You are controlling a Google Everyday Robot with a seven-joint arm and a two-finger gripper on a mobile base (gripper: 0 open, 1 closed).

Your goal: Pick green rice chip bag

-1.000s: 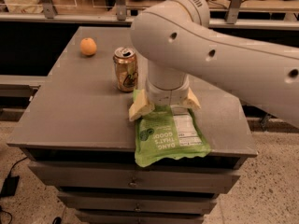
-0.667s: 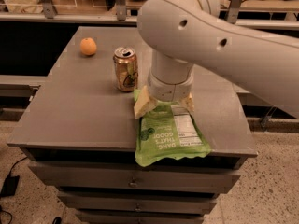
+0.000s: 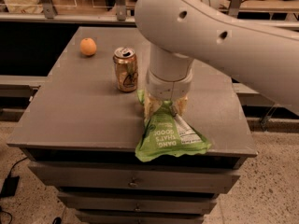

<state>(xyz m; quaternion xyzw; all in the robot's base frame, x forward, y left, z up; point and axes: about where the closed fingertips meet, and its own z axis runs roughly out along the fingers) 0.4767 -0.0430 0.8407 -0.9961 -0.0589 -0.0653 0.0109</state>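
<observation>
**A:** Since a second ago the fingers [image 3: 148, 108] have drawn in, and the bag [image 3: 170, 136] is bunched narrow at its far end.

**B:** So the gripper [image 3: 164, 107] has it?

**A:** Yes, it's clamped on that far end, straight under the white arm [image 3: 210, 31].

**B:** Where does the bag lie?

**A:** On the table [image 3: 70, 115] at the front edge. Its near end hangs slightly over and its lettering faces up.

**B:** Anything else?

**A:** A can [image 3: 125, 69] stands upright just left of the gripper. An orange [image 3: 88, 46] sits farther back-left, well apart.

Hidden by claw [image 3: 164, 110]: green bag [image 3: 170, 136] top
</observation>
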